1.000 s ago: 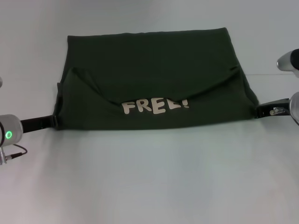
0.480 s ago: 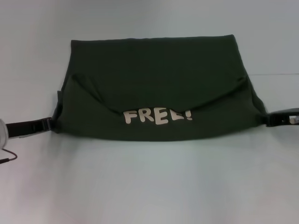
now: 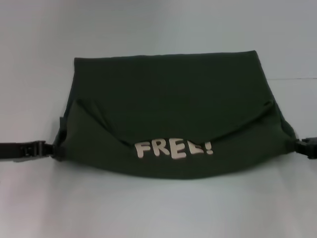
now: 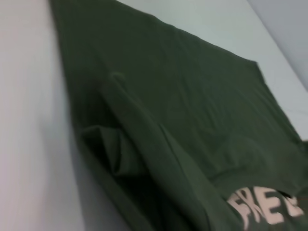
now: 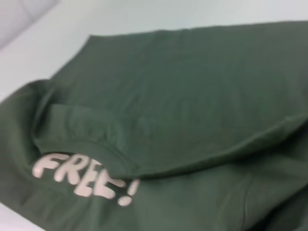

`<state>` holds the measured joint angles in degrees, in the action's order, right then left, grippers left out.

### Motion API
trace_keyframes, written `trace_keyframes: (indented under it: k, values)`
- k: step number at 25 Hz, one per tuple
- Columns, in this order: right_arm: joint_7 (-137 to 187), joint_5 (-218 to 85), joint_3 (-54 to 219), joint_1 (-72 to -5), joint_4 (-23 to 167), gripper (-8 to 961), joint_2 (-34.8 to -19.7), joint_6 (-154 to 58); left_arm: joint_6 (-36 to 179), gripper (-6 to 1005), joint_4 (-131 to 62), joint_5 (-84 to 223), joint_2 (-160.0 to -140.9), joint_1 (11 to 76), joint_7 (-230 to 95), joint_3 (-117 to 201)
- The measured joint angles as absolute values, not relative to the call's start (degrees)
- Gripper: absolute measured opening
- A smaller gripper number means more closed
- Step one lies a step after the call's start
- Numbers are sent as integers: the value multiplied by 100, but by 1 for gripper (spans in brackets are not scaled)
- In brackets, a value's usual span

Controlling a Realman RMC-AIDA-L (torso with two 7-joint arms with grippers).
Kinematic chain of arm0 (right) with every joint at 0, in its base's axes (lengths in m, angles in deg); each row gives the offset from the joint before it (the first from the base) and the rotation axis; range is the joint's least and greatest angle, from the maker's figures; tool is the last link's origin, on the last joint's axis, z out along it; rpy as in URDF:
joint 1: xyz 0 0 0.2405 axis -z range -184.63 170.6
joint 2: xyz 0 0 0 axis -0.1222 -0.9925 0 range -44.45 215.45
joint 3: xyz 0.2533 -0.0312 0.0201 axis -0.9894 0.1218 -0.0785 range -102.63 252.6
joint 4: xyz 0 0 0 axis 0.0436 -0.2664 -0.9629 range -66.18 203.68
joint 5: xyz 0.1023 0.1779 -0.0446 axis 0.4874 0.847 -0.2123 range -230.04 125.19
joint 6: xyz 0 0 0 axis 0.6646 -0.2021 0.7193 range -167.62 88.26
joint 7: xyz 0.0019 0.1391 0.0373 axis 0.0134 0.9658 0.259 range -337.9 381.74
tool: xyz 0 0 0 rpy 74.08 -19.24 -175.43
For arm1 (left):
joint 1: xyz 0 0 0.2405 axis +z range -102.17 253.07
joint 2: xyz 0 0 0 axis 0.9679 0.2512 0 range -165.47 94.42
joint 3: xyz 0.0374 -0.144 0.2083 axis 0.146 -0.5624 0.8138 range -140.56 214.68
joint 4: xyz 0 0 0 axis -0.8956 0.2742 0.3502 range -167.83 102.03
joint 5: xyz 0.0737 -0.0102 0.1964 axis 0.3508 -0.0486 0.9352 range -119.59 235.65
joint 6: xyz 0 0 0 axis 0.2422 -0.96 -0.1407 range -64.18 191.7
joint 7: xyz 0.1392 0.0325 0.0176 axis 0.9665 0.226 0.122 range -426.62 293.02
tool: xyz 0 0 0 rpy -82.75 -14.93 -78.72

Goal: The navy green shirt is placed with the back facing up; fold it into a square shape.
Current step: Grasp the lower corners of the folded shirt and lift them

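The navy green shirt [image 3: 168, 94] lies across the middle of the white table, folded over so that a flap with cream "FREE!" lettering [image 3: 174, 148] faces me at its near edge. My left gripper [image 3: 55, 148] is shut on the shirt's near left corner. At the near right corner my right gripper [image 3: 297, 145] grips the fabric the same way. Between them the near edge sags in a curve. The left wrist view shows the shirt [image 4: 183, 106] in bunched folds and part of the lettering [image 4: 267, 209]. The right wrist view shows the shirt [image 5: 192, 86] and the lettering [image 5: 84, 175].
The shirt rests on a plain white table [image 3: 148, 208], with bare surface showing in front of it, behind it and to both sides. A faint seam [image 3: 297, 78] runs across the table at the right.
The shirt's near edge with the lettering has come lower in the head view, toward me, and both grippers moved with it. Less of each arm shows at the sides.
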<state>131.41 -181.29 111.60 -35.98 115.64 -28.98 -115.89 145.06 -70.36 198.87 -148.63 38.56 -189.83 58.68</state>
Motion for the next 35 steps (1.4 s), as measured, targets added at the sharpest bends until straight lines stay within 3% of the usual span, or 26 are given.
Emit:
trace_keyframes:
  k: [17,28,35]
  values:
    - [11952,-17957,10216,-3312,11503,31,-2750,-13139,16779,12,-7405,20683,-14585,3762,-19034,5197]
    - [12541,-16983,9721,-3808,11017,31,-2529,-12428,15985,11,-7091,19962,-14374,3499,-19200,4276]
    - [12833,-16821,9753,-4351,10456,31,-2591,-10794,14623,13,-6476,19341,-14433,3387,-19090,4318]
